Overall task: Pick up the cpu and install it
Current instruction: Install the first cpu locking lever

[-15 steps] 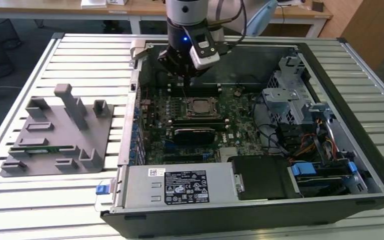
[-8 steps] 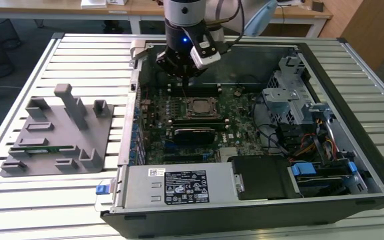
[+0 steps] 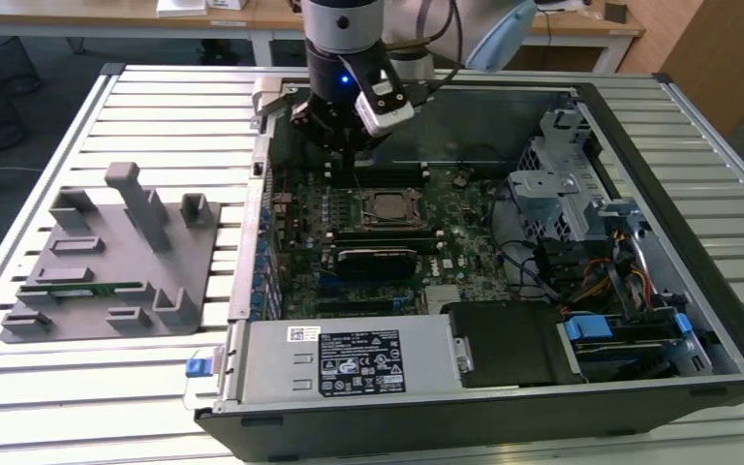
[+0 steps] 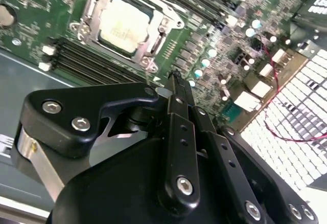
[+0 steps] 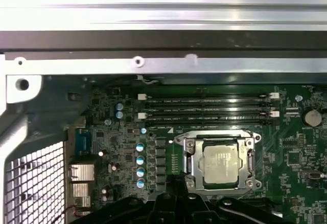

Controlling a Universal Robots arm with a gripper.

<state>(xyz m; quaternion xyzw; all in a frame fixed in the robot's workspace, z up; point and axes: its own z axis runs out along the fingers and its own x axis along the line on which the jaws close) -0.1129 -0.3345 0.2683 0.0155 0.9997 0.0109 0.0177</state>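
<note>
**Q:** Location of the cpu [image 3: 383, 207]?
**A:** In its socket, mid-motherboard [image 3: 465, 242], between two banks of memory slots [image 5: 204, 109].

**Q:** End effector condition?
**A:** The gripper [image 4: 173, 79] hangs over the motherboard beside the cpu socket. Its fingers are narrow, pressed together and holding nothing.

**The cpu** [image 5: 221, 163] [image 3: 383, 206] [image 4: 125, 23]: flat square chip, pale silver-grey metal top with a thin light rim. Seated level inside the metal-framed socket [image 5: 188, 157], near the middle of the green motherboard [image 5: 291, 152], top face up.
</note>
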